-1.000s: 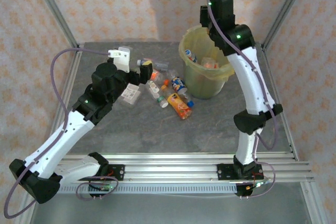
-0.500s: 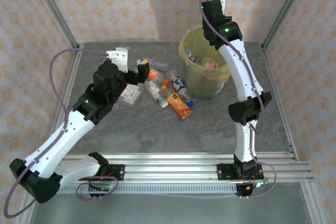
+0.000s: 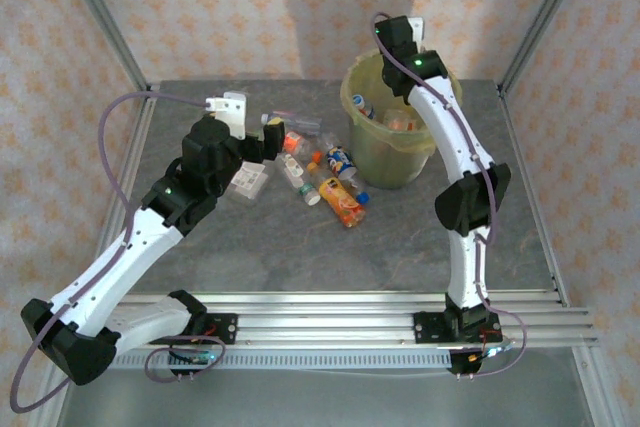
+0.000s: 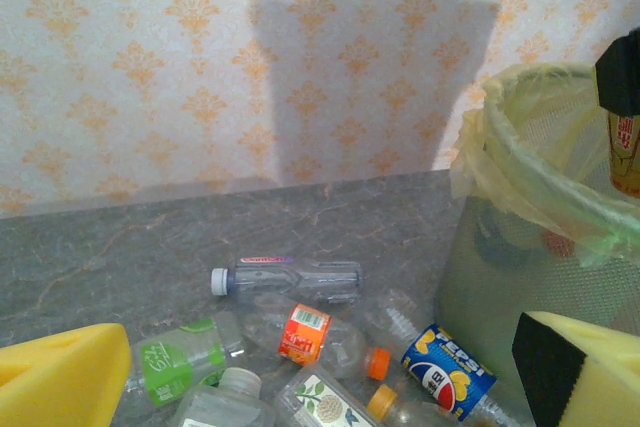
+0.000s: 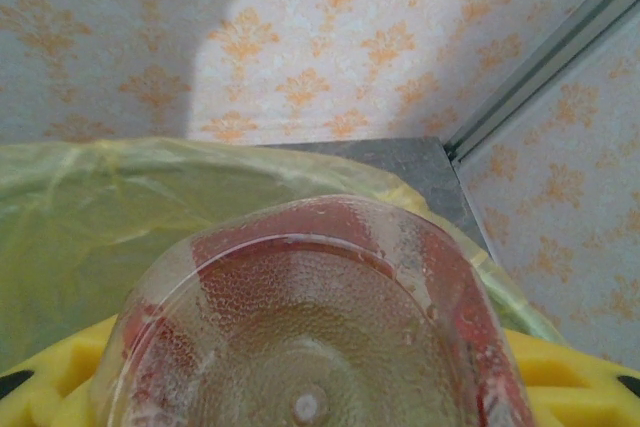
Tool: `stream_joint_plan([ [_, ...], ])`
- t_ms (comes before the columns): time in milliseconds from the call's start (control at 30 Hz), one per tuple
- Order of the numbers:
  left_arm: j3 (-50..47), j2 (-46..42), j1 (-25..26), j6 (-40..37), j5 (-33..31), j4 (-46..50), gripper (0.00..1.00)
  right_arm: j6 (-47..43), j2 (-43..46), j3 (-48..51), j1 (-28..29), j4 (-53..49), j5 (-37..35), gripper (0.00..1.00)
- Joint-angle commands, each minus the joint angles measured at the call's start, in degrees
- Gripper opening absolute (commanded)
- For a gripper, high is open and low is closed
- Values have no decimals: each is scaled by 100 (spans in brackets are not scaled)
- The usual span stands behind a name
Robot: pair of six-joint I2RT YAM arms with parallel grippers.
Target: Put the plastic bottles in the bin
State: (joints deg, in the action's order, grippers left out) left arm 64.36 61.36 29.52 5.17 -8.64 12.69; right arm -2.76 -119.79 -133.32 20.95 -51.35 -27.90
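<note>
Your right gripper [image 5: 310,385] had a red bottle [image 5: 310,317] clamped base-out between its yellow pads [image 5: 45,387], jaws part-closed around the body, above the mouth of the bin [image 5: 100,182], where a few others [image 3: 365,107] already lay. Your left gripper [image 4: 320,372] stood with its fingers spread wide and nothing between them, hovering well above the bottles [image 3: 320,172] heaped on the table [image 3: 300,247] to the left of the bin. You should have expected these to be very light and empty. Their thin crushed walls would give under a squeeze, and their slick skin would skid or roll at a nudge. The clear bottle [image 4: 285,277] lay on its side at the far edge, a little apart, so it looked the cleanest pick, taken across the middle of the body. The Pepsi bottle [image 4: 450,372] sat touching its neighbours, close to the bin wall, and a pinch there risked dragging another along. On the crumpled ones, the labelled band or the stiffer neck below the cap was likely your surest hold.
</note>
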Motion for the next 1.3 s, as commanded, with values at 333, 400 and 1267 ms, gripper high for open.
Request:
stream_joint_plan([
  [333,-81,-8,-88,151,-102,146,100,320,-134,795,-179,54,-82,52],
  [400,-78,-4,-102,168,-94,163,100,381,-186,824,-195,-9,-92,53],
  [1267,213,460,-370,783,-554,903,100,701,787,428,-244,-739,703,99],
])
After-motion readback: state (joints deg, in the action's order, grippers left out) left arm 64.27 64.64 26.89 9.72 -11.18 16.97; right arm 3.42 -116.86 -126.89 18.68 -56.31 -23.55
